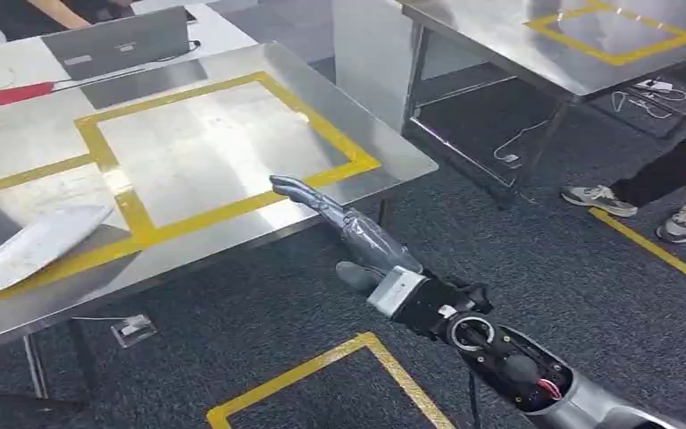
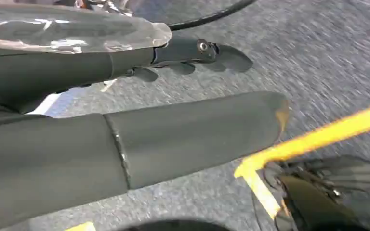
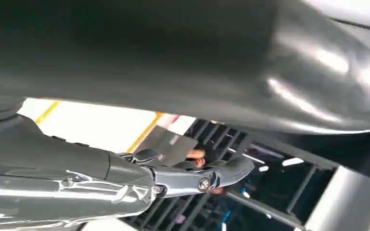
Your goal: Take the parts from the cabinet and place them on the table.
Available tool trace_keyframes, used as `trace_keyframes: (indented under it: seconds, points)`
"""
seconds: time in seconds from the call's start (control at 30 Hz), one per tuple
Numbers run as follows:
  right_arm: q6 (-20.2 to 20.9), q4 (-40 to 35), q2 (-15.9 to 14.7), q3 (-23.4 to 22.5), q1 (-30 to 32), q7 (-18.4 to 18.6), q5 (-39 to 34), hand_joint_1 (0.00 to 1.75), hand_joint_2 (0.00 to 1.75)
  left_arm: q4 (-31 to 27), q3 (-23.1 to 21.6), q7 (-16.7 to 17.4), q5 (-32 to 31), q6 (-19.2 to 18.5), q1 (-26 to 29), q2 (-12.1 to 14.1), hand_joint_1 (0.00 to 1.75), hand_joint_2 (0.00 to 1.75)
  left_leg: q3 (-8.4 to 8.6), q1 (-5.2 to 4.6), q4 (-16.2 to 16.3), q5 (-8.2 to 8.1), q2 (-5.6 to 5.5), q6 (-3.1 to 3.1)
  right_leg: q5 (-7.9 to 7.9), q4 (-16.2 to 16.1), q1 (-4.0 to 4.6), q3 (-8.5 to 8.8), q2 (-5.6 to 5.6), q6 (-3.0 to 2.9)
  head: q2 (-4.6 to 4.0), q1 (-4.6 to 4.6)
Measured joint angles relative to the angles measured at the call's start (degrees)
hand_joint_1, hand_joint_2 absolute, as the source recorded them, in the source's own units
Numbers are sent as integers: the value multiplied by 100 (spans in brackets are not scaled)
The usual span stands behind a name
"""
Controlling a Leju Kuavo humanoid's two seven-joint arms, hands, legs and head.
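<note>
Head view: one part (image 1: 31, 248) lies at the lower left of the frame on the near steel table (image 1: 393, 152), a flat, pale, elongated piece with a rounded end and a curved outline, resting partly over the yellow tape border (image 1: 232, 207) of the marked square; its material cannot be told. One right hand (image 1: 357, 237) reaches in from the lower right on a silver arm, fingers stretched out straight and together toward the table's near edge, thumb apart below, holding nothing; its fingertips sit over the table's front rim at the frame's centre, well apart from the part. In the left wrist view the left hand (image 2: 125, 96) takes up the left and middle of the picture, its thick thumb (image 2: 192, 132) and darker fingers (image 2: 207, 53) extended with nothing between them, above dark carpet (image 2: 327, 57) crossed by a yellow line. Two steel tables show in the head view, the second (image 1: 536, 54) at the upper right, also with a taped yellow square. One laptop (image 1: 116, 40) stands at the upper left, and two shoes (image 1: 598, 198) of a person are at the right edge.
</note>
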Motion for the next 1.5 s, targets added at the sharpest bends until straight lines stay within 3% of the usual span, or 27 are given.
trace_keyframes:
  seconds: [0.07,0.13,0.2,0.27,0.3,0.43,0.47,0.53,0.6,0.63,0.67,0.73,0.77,0.8,0.83,0.97,1.0,1.03,1.1,1.13,1.17,1.2,1.27,1.3,1.33,1.47,1.5]
  points:
    - [2,0,-2,0,14,7,0,0,0,0,0,-2,0,0,9,-4,0,0,-471,19,1037,-524,-117,-39,22,1,4,-47,51,-31,0,-96]
    - [2,0,-2,0,32,11,0,0,0,0,0,-2,4,0,20,-4,0,0,-754,21,1636,-670,-123,-61,39,5,7,-76,129,-36,0,-111]
    - [2,0,-2,0,41,11,0,0,0,0,0,-2,17,0,28,2,0,0,-510,33,1144,-305,-127,-47,51,11,5,-72,227,-19,0,-133]
    - [2,-2,-2,0,39,11,0,0,0,0,0,-2,17,0,21,17,0,0,82,62,-56,249,-234,-16,48,39,4,-63,310,4,0,-149]
    - [2,-4,-2,0,40,11,0,0,0,0,0,-2,17,0,20,17,0,0,190,59,-288,187,-373,-4,45,54,31,-90,336,33,0,-151]
    - [11,-11,-4,-4,38,9,0,0,0,0,0,-2,20,0,-4,7,0,0,143,35,-302,246,-249,108,77,60,32,-144,429,157,0,-124]
    - [11,-11,-4,-9,40,9,0,0,0,0,0,-2,24,0,-7,-7,0,0,148,67,-338,276,-196,154,25,112,19,-157,377,180,0,-129]
    - [37,-11,-4,-9,6,-4,0,0,0,0,0,-2,35,0,0,-4,0,0,133,62,-340,283,-144,207,-398,732,9,-420,156,242,0,-17]
    - [66,-2,-7,-9,12,-15,-2,0,0,0,0,-2,48,0,14,0,0,0,117,50,-338,284,-73,211,-849,1725,-13,-848,120,290,0,22]
    - [74,7,-7,-9,17,-24,-7,0,0,0,0,-2,63,0,19,2,0,0,112,48,-336,284,-35,211,-922,2014,-15,-970,113,304,0,31]
    - [85,18,-7,-9,21,-44,-9,0,0,0,0,-2,74,0,21,2,0,0,116,48,-336,284,-4,210,-854,2010,-15,-953,107,308,0,44]
    - [125,35,-9,-9,13,-77,-9,0,0,0,0,2,92,0,13,-4,0,0,132,50,-331,279,57,202,-374,1188,-14,-525,69,284,0,77]
    - [129,37,-7,-9,6,-83,-9,0,0,0,0,4,101,0,9,-9,0,0,147,50,-330,270,84,189,-109,587,-10,-218,-17,257,0,96]
    - [129,37,-9,-9,-5,-92,-9,0,0,0,0,4,105,2,12,-9,0,0,148,36,-329,264,102,172,-53,182,8,-49,-222,231,0,127]
    - [131,39,-7,-9,-18,-94,-9,0,0,0,0,9,105,2,14,-9,0,0,124,-9,-285,259,122,140,-75,77,72,-15,-270,194,0,140]
    - [151,61,-9,-11,-24,-120,-35,0,0,0,0,20,129,2,12,-7,0,0,113,-3,-302,247,283,17,1,44,34,-54,-65,31,0,64]
    - [160,66,-9,-18,-30,-129,-50,0,0,0,0,22,136,2,8,-7,0,0,75,24,-158,125,132,-18,16,38,30,-60,-42,6,0,39]
    - [164,79,-9,-35,-35,-131,-96,0,0,0,0,24,138,2,10,-9,0,0,-99,23,225,-115,-5,-32,27,38,24,-79,-10,-25,0,-26]
    - [179,109,-11,-57,-28,-133,-155,0,0,0,0,52,140,2,24,-9,0,0,-574,28,1218,-560,-107,-51,43,39,34,-113,74,-51,0,-96]
    - [179,129,-15,-74,-22,-133,-190,0,0,0,0,81,144,2,32,-9,0,0,-744,28,1556,-654,-121,-53,50,39,44,-126,125,-60,0,-109]
    - [179,144,-15,-90,-15,-133,-223,0,0,0,0,105,160,2,40,-9,0,0,-784,28,1624,-603,-123,-48,57,40,47,-130,179,-65,0,-114]
    - [181,155,-15,-101,-12,-133,-227,0,0,0,0,118,177,2,51,-9,0,0,-671,28,1387,-414,-126,-29,62,44,48,-129,247,-59,0,-118]
    - [208,179,-17,-111,-17,-136,-223,0,0,0,0,107,219,2,47,-7,0,0,-149,28,310,140,-197,27,69,54,48,-117,361,-44,0,-133]
    - [221,186,-17,-116,-18,-138,-208,0,0,0,0,94,227,2,47,2,0,0,77,29,-161,302,-374,66,70,60,44,-125,397,-37,0,-146]
    - [223,199,-17,-129,-23,-142,-208,0,0,0,0,81,240,4,41,9,0,0,128,24,-317,246,-444,76,64,93,90,-160,437,-4,0,-159]
    - [232,245,-24,-184,-33,-162,-210,0,0,-2,0,11,253,2,20,-6,0,0,128,40,-352,294,-293,157,94,81,67,-201,585,122,0,-133]
    - [234,249,-28,-197,-28,-164,-210,0,0,-2,0,7,258,2,13,-24,0,0,138,58,-373,309,-230,179,13,181,52,-216,434,142,0,-138]
